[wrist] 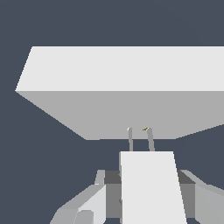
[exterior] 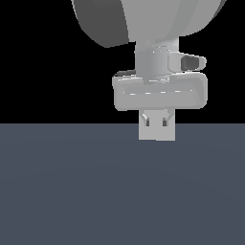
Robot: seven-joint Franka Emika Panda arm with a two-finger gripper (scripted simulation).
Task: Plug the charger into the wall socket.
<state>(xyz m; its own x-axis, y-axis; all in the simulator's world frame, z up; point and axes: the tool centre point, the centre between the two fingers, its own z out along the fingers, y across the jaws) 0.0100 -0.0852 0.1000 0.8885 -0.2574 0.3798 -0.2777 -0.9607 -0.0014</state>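
In the wrist view my gripper [wrist: 148,186] is shut on the charger [wrist: 148,192], a pale block held between the two fingers [wrist: 94,199]. Its two thin prongs point at the wall socket [wrist: 127,87], a large pale plate straight ahead. The prong tips reach the plate's face, and a small orange hole shows at one tip. In the exterior view the gripper [exterior: 156,122] hangs low over the floor, with the pale square socket plate [exterior: 156,135] behind its fingertips. The charger blends with the plate there, so I cannot tell them apart.
A flat dark blue-grey floor [exterior: 72,191] fills the lower half of the exterior view, with a black background above it. The arm's large grey link [exterior: 143,19] sits above the hand. Nothing else shows.
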